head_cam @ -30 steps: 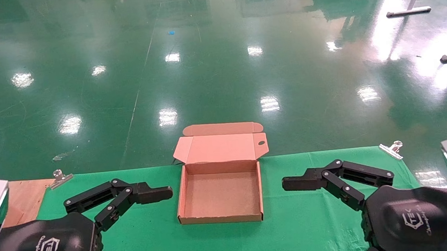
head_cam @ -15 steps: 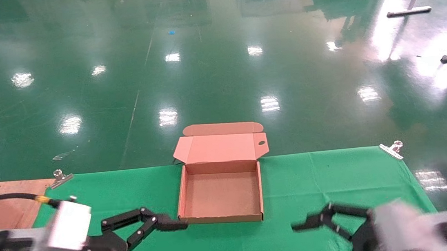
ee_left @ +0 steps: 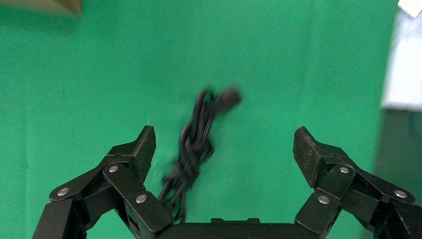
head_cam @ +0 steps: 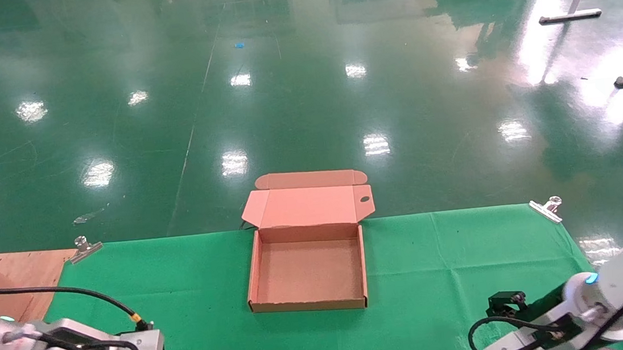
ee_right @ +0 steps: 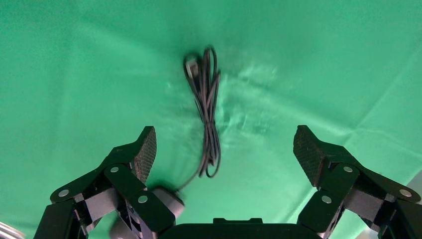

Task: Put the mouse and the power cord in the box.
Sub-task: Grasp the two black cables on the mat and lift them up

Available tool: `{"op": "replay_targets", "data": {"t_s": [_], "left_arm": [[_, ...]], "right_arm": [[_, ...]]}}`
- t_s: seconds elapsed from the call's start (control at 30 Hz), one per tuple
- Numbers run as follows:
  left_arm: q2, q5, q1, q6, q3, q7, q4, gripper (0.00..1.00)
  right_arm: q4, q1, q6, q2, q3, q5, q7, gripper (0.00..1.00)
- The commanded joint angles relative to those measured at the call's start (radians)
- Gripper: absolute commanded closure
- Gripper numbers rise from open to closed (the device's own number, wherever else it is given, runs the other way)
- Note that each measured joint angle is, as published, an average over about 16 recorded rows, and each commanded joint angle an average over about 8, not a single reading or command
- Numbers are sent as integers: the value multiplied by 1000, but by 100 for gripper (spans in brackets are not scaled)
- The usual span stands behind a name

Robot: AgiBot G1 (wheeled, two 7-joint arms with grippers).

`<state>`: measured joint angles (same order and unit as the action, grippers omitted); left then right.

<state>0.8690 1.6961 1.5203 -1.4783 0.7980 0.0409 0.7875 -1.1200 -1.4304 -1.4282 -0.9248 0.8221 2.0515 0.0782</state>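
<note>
Cloth [head_cam: 441, 277] green, clipped, glossy green floor [head_cam: 303, 84]

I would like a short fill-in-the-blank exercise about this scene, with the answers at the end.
1. The box sits on the green cloth with its lid ____.
2. Inside, the box is ____.
3. The left gripper hangs with its jaws ____ above the power cord.
4. The mouse, with its bundled thin cable, lies below the ____ gripper.

Missing words: open; empty; open; right
</note>
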Motion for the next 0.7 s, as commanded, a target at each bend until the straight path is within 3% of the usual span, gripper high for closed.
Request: {"op": "replay_targets", "data": {"t_s": [0.03,0.27,0.57,0.63,0.7], "left_arm": [[32,70,17,31,35,-32,-57,0],[97,122,6,164,49,-126,-218,0],[155,130,4,223,54,-216,-367,0],[163,129,5,229,54,-230,-391,0],[171,131,6,233,56,-244,-410,25]], "right_arm": [[34,-1,27,-33,29,66,14,0],[253,-5,139,-115,43,95,108,0],[496,-35,243,-185,32,71,236,0],[534,-40,255,-194,27,60,262,13],[565,-44,262,-200,23,50,287,38]]}}
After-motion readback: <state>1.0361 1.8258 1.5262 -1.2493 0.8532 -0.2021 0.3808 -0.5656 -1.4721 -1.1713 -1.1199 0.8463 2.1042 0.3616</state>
